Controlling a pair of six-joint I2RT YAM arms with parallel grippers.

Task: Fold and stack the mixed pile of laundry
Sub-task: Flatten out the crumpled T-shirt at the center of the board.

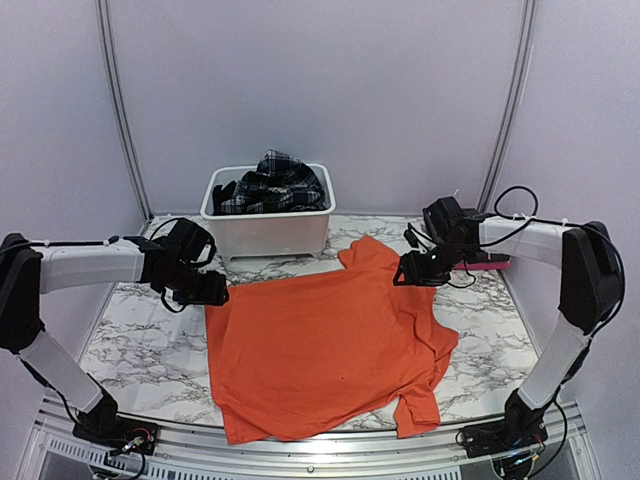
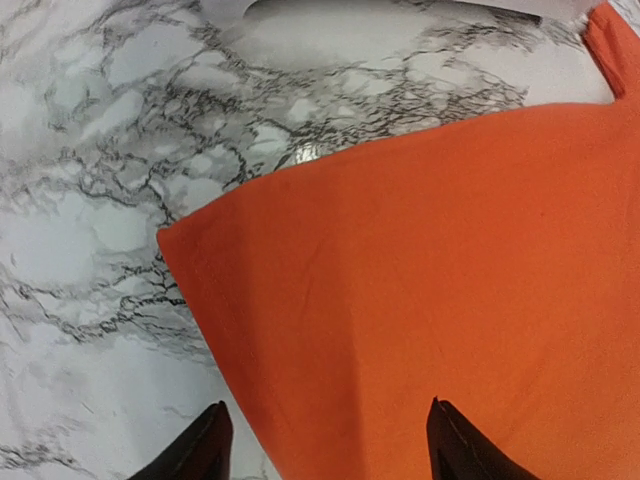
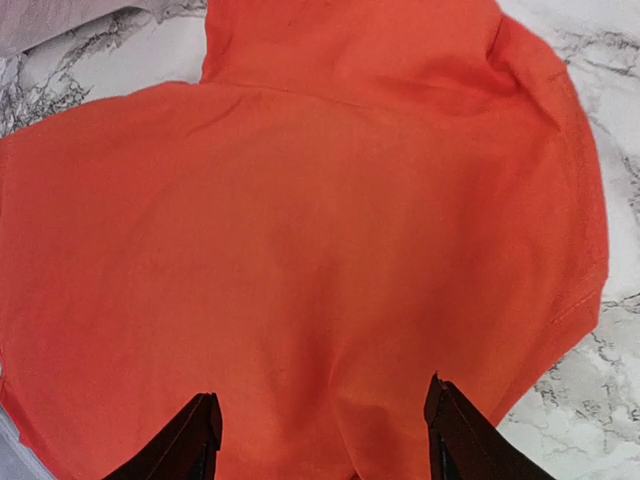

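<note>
A bright orange T-shirt lies spread flat on the marble table, a sleeve toward the back and another at the front right. My left gripper hovers open over the shirt's back-left corner, its fingers apart with cloth beneath and nothing between them. My right gripper stands open above the shirt's back-right part, its fingers spread wide, holding nothing. The black-and-white plaid skirt and a dark cloth sit in the tub.
A white plastic tub stands at the back centre of the table, just behind the shirt. A pink object lies under my right arm. Bare marble shows left and right of the shirt. White walls enclose the table.
</note>
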